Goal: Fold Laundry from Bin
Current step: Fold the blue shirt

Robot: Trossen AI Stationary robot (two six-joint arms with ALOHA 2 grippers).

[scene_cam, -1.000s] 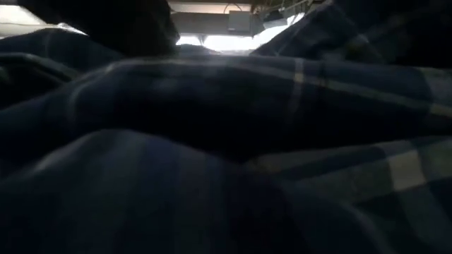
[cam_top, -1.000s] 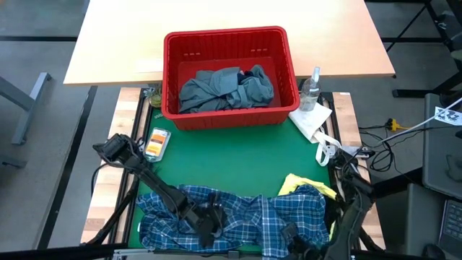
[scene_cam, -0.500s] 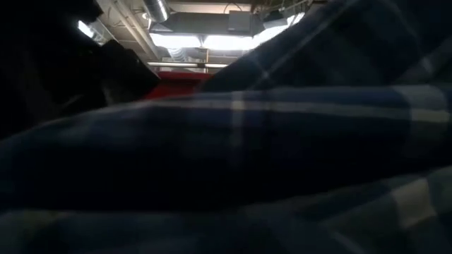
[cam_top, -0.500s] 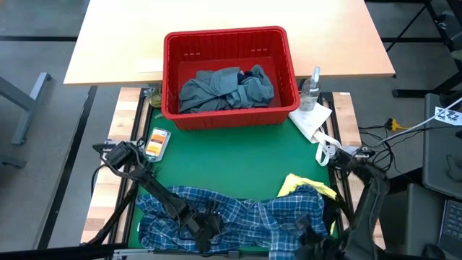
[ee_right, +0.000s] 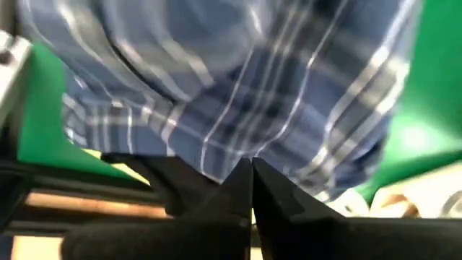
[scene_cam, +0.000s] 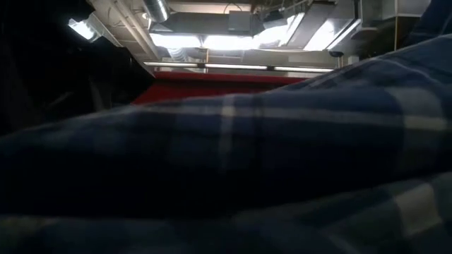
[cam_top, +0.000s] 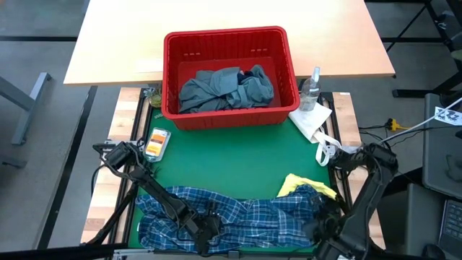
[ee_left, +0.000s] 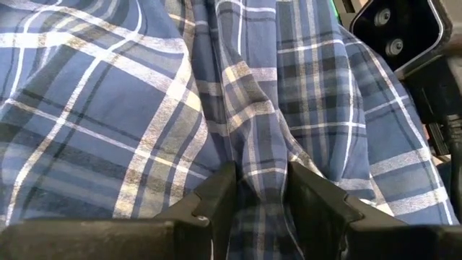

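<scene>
While both arms work low at the bench's near edge, the left gripper (ee_left: 256, 191) pinches a raised fold of the blue-white plaid shirt (cam_top: 238, 217) between its fingers (ee_left: 216, 195). The right gripper (ee_right: 251, 180), at the near right corner, has its fingers pressed together on the shirt's edge. The shirt lies spread along the near edge of the green mat (cam_top: 238, 155), touching a yellow garment (cam_top: 299, 182). Grey-blue laundry (cam_top: 224, 88) sits in the red bin (cam_top: 177, 43) at the far edge.
</scene>
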